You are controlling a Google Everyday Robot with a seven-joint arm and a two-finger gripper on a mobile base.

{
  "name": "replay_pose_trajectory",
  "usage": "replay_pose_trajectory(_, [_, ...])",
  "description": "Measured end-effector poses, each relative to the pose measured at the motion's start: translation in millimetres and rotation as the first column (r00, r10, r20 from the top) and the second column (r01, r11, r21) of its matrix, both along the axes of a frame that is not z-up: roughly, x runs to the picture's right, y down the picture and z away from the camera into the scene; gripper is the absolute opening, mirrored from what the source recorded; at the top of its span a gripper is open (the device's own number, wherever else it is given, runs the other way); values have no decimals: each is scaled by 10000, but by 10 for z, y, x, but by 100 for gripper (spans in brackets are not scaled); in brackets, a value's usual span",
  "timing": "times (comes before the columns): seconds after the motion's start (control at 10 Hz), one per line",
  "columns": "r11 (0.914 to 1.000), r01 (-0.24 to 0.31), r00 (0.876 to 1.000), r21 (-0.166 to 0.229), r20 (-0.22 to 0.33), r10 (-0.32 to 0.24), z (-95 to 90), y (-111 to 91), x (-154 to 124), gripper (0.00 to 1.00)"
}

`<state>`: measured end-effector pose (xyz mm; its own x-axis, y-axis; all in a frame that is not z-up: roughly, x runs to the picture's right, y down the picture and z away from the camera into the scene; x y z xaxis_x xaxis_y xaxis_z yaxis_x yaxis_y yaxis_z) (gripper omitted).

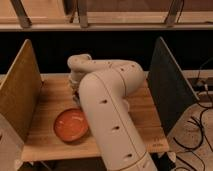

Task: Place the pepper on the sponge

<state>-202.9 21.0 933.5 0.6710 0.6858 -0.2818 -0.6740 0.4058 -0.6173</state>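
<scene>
My white arm (107,100) reaches over the wooden table (50,100) and bends down at its middle left. The gripper (75,94) hangs at the arm's end, just behind the round orange-red plate (70,125), and is mostly covered by the wrist. The pepper is hidden from view. The sponge is hidden too, with the arm covering much of the tabletop.
A tan panel (20,95) walls the table's left side and a dark grey panel (167,85) the right. The plate lies near the front left edge. Cables (197,135) trail on the floor to the right.
</scene>
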Motion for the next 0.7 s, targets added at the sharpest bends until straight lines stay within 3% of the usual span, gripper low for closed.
replay_pose_trajectory(0.2, [10000,1,10000,-1,1,-1,0,1,0,62])
replay_pose_trajectory(0.4, [10000,3,10000,-3,1,-3,0,2,-1,77])
replay_pose_trajectory(0.7, [10000,4,10000,-5,-1,-4,0,4,0,80])
